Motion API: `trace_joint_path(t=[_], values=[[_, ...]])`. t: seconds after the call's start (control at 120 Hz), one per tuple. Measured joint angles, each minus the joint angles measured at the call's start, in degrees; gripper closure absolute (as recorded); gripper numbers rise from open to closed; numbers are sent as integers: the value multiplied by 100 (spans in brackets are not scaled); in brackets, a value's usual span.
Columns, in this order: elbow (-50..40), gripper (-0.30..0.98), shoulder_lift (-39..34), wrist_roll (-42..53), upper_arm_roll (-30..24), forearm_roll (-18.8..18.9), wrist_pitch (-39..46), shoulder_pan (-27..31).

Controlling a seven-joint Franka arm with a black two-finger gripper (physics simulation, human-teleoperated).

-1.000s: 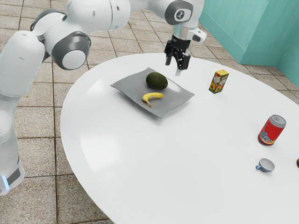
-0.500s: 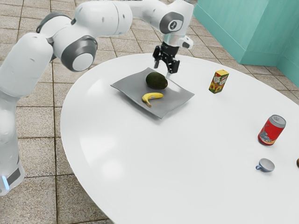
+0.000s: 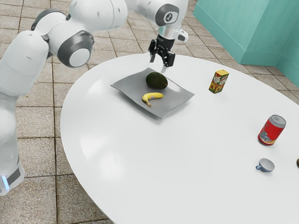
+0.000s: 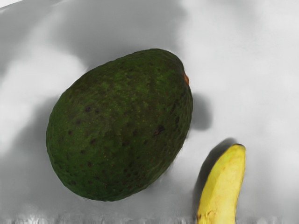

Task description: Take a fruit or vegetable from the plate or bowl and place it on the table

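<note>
Since half a second ago the gripper (image 3: 158,64) has risen a little and drifted toward 11 o'clock in the exterior view, while everything on the bench (image 3: 187,163) keeps its place. That round white bench is the largest thing, and by the exterior view's clock the grey plate (image 3: 175,98) sits toward its 11 o'clock, its corners curled. From the plate, the red can (image 3: 272,130) stands upright between 3 and 4 o'clock, well apart; the juice carton (image 3: 217,83) stands nearer, just short of 3. The avocado (image 4: 119,126) rests on the plate, a touch past 12 from its middle, and the smaller banana (image 4: 223,186) lies on it too, just beside the avocado at about 6 o'clock from it, with a narrow gap between. The little cup (image 3: 266,165) is out at 4 o'clock from the plate. The gripper is empty, its fingers apart, above and near the avocado at its 12 o'clock. The step in hand looks like the approach, before any grasp, with the avocado the likelier pick. The next move calls for centring over it, turning the fingers across its narrower width, and going straight down; its rounded skin could slip if pinched too high.
</note>
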Motion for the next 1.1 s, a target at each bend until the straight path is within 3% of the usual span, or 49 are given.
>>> trace_joint_path(t=[0.075,0.175,0.683,1.1], values=[[-1332,0,-989,22,-44,109,314,-199],[-2015,0,-1339,34,-154,230,662,-307],[-2633,0,-1270,-269,-189,313,1752,-468],[-3104,0,-1310,-484,-780,256,2065,-431]])
